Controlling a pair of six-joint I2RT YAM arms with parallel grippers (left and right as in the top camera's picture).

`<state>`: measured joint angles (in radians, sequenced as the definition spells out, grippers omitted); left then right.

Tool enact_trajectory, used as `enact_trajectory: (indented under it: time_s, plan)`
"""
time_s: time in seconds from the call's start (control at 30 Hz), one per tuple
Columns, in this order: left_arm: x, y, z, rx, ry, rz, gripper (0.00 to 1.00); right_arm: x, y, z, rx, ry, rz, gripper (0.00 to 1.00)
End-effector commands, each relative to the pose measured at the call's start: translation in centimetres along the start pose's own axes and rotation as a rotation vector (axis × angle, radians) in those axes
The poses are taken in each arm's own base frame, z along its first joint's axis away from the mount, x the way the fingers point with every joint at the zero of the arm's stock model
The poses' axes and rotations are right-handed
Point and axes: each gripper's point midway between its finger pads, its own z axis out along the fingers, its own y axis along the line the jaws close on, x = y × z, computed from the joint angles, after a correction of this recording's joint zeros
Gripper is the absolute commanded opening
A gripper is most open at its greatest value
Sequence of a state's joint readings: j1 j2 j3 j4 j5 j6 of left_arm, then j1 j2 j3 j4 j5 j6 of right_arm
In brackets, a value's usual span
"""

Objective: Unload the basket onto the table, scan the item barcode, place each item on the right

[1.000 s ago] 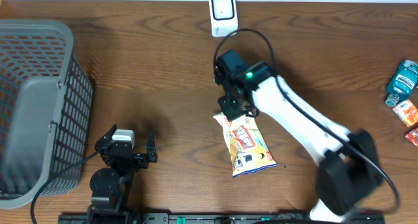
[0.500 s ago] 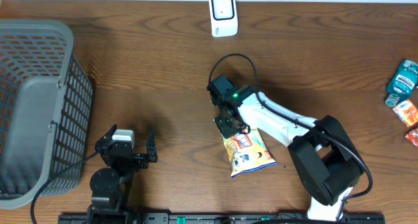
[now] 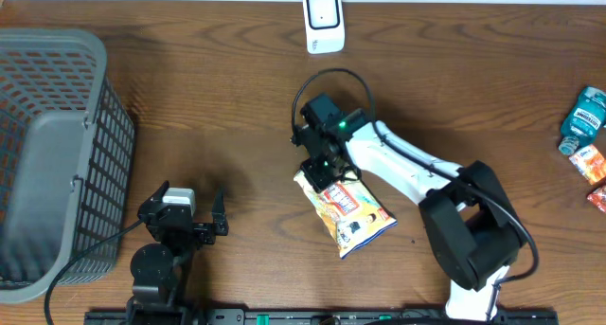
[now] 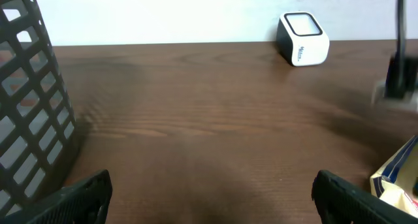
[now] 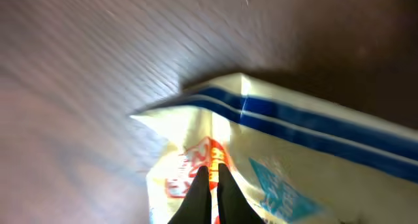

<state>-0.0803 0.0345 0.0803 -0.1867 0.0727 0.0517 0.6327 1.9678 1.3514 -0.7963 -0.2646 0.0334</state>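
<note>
Ok, right gripper (image 3: 320, 170) pushes snack bag (image 3: 348, 211) edge; lift it, barcode facing scanner (image 3: 323, 20). Left gripper (image 3: 187, 214) wide, idle.

The right arm (image 3: 407, 169) is stretched out from its base toward the centre, with the wrist bent downward. The right gripper (image 3: 320, 170) is closed, its fingers pushing on the upper edge of the snack packet (image 3: 352, 214). The left arm (image 3: 153, 266) is folded low, and the left gripper (image 3: 185, 214) is spread wide and holds nothing.
</note>
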Motion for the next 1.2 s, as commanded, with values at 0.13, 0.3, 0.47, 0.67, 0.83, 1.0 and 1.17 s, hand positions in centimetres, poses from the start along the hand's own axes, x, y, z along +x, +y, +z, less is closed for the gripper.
enact_trajectory:
  time_s: [0.13, 0.3, 0.47, 0.67, 0.83, 1.0, 1.17]
  plan:
    - [1.3, 0.0, 0.1, 0.002, 0.037, -0.007, 0.98, -3.1, 1.3, -6.8, 0.027, -0.193, -0.077, 0.02]
    - [1.3, 0.0, 0.1, 0.002, 0.037, -0.007, 0.98, -1.3, 1.5, -2.7, 0.015, -0.099, -0.065, 0.02]
    - [1.3, 0.0, 0.1, 0.002, 0.037, -0.007, 0.98, 1.0, 1.2, 2.4, 0.000, 0.030, -0.027, 0.02]
    - [1.3, 0.0, 0.1, 0.002, 0.037, -0.007, 0.98, 1.7, 0.1, 4.9, -0.003, 0.089, 0.029, 0.01]
    - [1.3, 0.0, 0.1, 0.002, 0.037, -0.007, 0.98, -1.8, 3.3, -0.5, -0.136, -0.016, -0.070, 0.12]
    - [1.3, 0.0, 0.1, 0.002, 0.037, -0.007, 0.98, -2.8, 5.0, -7.6, -0.108, -0.106, -0.139, 0.63]
    - [1.3, 0.0, 0.1, 0.002, 0.037, -0.007, 0.98, 0.6, 2.2, -9.5, 0.168, -0.038, -0.157, 0.99]
